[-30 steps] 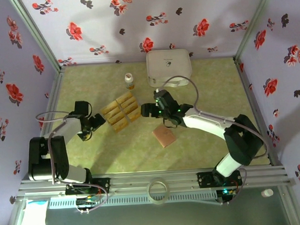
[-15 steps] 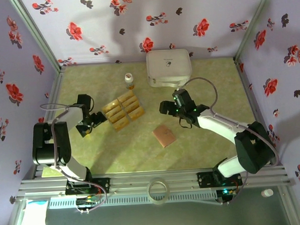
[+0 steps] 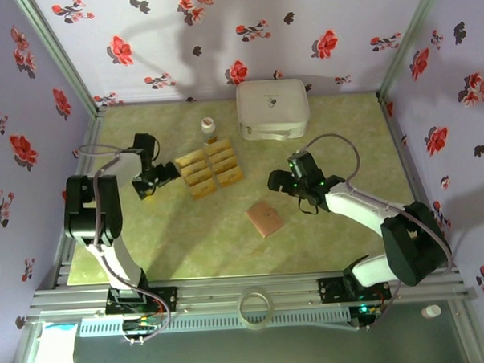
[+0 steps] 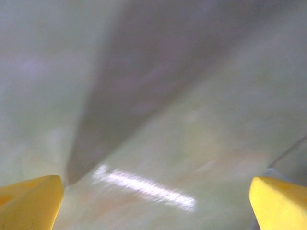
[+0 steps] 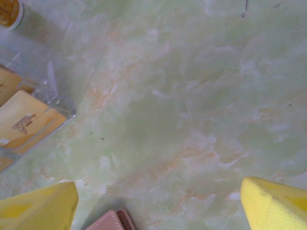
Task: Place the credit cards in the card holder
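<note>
Top external view: credit cards [image 3: 209, 171] lie grouped on the worktop [image 3: 344, 129], with the card holder [image 3: 265, 219] apart from them. Left pincer [image 3: 163, 175] gapes empty beside the cards; right pincer [image 3: 279, 182], wide and empty, is near the holder. Nothing is loaded yet, so the next move is probably to push the whole group of cards to the right with the left pincer.

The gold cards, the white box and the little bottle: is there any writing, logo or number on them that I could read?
No text here can be read.
On the credit cards: a brownish mark on one card in the right wrist view, too blurred to read.
On the white box: a small dark mark on the lid, too small to read.
On the small bottle: any label is too small to read.
</note>
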`<state>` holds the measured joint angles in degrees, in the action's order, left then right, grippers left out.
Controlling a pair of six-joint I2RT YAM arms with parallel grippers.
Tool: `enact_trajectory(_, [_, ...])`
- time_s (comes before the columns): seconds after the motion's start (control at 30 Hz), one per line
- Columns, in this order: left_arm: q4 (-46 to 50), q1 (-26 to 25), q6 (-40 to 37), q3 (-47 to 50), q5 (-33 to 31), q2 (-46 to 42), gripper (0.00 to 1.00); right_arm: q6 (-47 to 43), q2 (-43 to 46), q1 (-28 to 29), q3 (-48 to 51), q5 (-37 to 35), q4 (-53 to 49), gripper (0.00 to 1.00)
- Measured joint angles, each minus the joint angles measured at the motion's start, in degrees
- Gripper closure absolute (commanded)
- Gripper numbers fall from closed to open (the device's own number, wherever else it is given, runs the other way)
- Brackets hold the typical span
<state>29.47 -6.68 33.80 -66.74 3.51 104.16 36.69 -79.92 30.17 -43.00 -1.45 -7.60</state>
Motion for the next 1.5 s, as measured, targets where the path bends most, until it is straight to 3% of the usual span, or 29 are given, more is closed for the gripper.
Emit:
enact_trajectory(0.23, [-6.64,-2.34,-1.05,-3.98,2.05,0.28,0.0,-0.02,-0.02,-0.96,0.0,0.39,0.04,0.12])
enact_trajectory(0.73, [-6.47,-7.98,-1.16,-11.21,2.16,6.54,0.0,-0.04,2.12,-4.09,2.19,1.57,0.22,0.12])
enact_trajectory(1.17, [-2.95,-16.06,-1.22,-25.03,2.19,15.06,0.0,-0.04,5.6,-4.81,3.87,2.43,0.02,0.11])
enact_trajectory(1.37, [-3.1,-15.67,-1.22,-15.72,2.12,8.22,0.0,0.07,8.92,-4.81,4.83,3.54,-2.05,0.04])
enact_trajectory(1.5, [-2.6,-13.42,-1.16,-5.51,2.08,-1.77,0.0,0.02,10.62,-4.76,5.6,4.35,-3.5,0.07])
